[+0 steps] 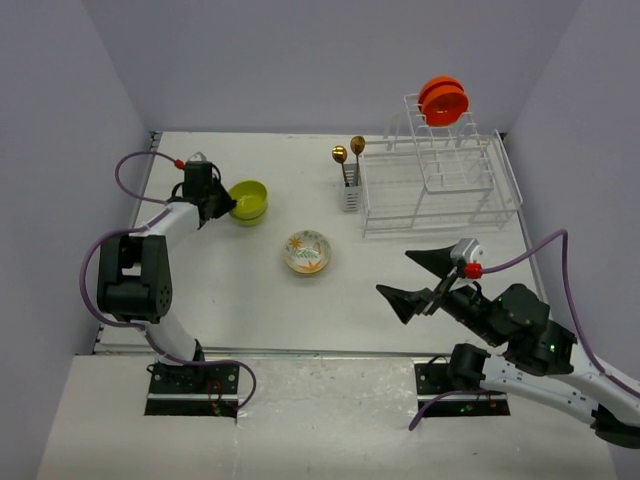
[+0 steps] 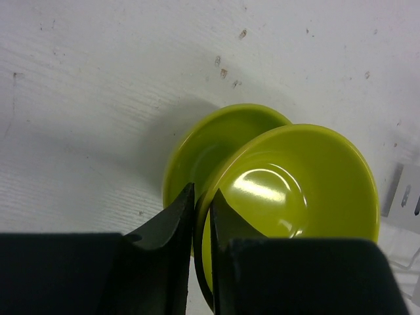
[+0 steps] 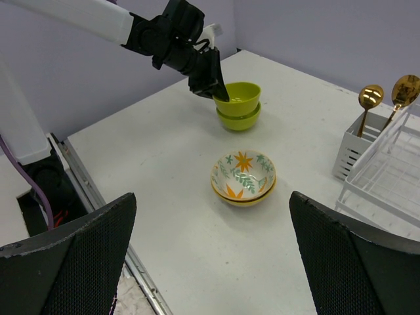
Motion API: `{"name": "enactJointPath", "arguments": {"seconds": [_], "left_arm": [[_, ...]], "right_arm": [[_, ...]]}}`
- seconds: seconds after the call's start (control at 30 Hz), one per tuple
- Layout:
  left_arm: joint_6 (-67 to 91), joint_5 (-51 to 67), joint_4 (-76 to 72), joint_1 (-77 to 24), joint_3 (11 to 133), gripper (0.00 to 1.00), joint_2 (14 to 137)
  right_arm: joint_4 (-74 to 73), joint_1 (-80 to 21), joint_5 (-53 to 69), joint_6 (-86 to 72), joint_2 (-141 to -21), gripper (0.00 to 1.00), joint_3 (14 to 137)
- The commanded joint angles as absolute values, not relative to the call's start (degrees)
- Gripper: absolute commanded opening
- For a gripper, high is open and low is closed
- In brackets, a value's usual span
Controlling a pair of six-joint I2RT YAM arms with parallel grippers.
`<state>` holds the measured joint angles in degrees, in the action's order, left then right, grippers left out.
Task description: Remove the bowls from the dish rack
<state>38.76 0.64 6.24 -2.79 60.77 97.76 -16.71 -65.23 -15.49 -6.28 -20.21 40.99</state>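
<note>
Unloaded: 2 lime-green bowls [image 1: 248, 202] stacked, left of centre, left gripper [image 2: 202, 200] jaws pinching upper rim; floral bowl [image 1: 307, 251], centre. Remaining: orange bowls [image 1: 443, 100] atop dish rack [image 1: 440, 195], upper right; right gripper [image 1: 394, 272] jaws wide apart, empty

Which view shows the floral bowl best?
The right wrist view: the floral bowl sits large and unobstructed, with the leaf-and-flower pattern inside and its side both clear. The top view shows it small, from above, near mid-table. The left wrist view does not show it at all.
</note>
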Motion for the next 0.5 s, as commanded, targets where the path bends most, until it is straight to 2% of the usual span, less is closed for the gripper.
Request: {"name": "enactJointPath", "arguments": {"seconds": [0.0,0.27,0.47], "left_arm": [[37.62,0.26,5.19,-2.99,63.63,0.15,97.29],[37.44,0.53,5.89,-2.99,64.42,0.15,98.09],[37.7,0.26,6.68,-2.9,64.95,0.19,97.3]], "right_arm": [[-15.29,-65.3,-14.94,-5.45,-20.3,0.99,40.78],[-15.56,-65.3,-14.59,-5.45,-19.86,0.99,40.96],[-15.56,-65.3,-14.5,-5.45,-20.04,0.99,40.87]]}}
